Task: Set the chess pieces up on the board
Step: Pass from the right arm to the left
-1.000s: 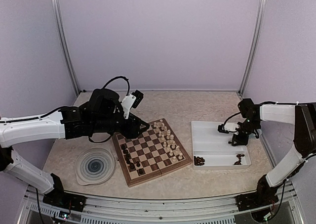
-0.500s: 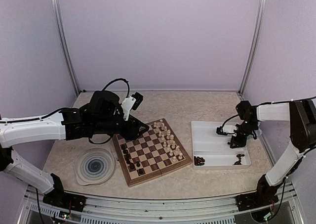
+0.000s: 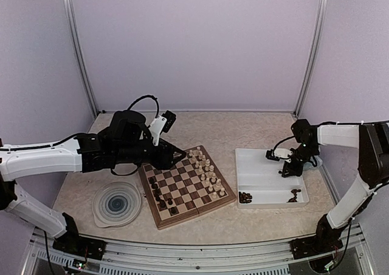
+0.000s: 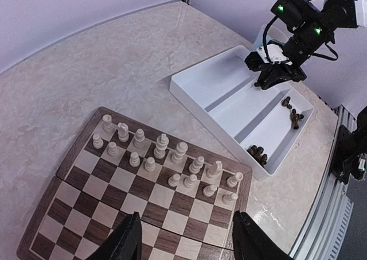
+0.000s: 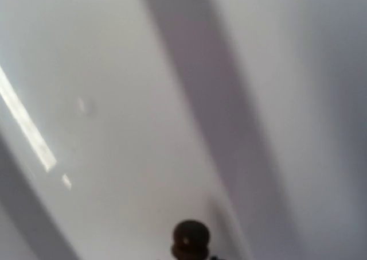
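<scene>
Left claw (image 4: 189, 244) stands spread, nothing between its fingers (image 4: 127, 243), hovering above the far edge of the board (image 3: 183, 190), which lies at a slant in the middle of the tabletop (image 3: 225, 129). Pale pieces (image 3: 206, 169) stand in two ranks along the board's right side, and a few dark pieces (image 3: 159, 196) stand in a loose line along its left side. Just beside the board on the left sits a round plate (image 3: 117, 204) with a blue swirl. To the right, a little apart from the board, is a white tray (image 3: 261, 175) with three long compartments. Two small heaps (image 3: 245, 196) of dark wooden figures lie along its near side, one toward each end. Right claw (image 3: 290, 170) hangs low over the tray's right end. Whether it is pressed together or spread I cannot tell, though its wrist view shows a dark knob (image 5: 191, 240) at the bottom edge, possibly a piece in its grip.
</scene>
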Motion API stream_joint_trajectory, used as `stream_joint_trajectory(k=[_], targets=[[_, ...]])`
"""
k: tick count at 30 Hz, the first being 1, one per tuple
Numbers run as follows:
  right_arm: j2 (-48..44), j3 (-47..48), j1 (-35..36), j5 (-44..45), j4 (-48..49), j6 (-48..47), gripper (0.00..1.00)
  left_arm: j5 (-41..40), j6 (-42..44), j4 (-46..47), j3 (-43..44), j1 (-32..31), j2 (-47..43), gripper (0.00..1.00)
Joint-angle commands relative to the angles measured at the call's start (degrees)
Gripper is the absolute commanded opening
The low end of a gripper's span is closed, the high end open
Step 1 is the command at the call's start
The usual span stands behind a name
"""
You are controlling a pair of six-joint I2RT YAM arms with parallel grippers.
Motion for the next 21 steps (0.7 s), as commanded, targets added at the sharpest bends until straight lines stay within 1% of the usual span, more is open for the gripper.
stream_joint_trajectory(k=[1, 5, 9, 12, 15, 21], targets=[[-6.7, 7.8, 0.1, -11.6, -5.2, 3.8, 0.08, 4.7, -6.5, 9.4, 1.6, 1.5, 2.8, 0.54], [-10.7, 13.4, 3.3, -22.2, -6.8, 6.1, 0.07, 12.4, -13.4, 19.1, 3.9, 2.3, 7.5, 0.54], [-12.1, 16.7, 10.2, -26.9, -5.1, 9.2, 0.07, 19.5, -19.8, 25.9, 9.7, 2.2, 15.3, 0.53], [-11.2, 20.1, 15.2, -28.6, -5.1, 11.4, 0.08, 22.8, -24.2, 29.9, 13.3, 1.6, 19.3, 0.53], [-10.1, 23.1, 19.3, -28.8, -5.3, 12.3, 0.08, 23.0, -26.0, 30.1, 16.8, 0.5, 23.1, 0.52], [-8.5, 24.8, 24.5, -28.0, -5.4, 12.6, 0.09, 24.6, -31.7, 33.1, 19.3, 0.1, 28.8, 0.46]])
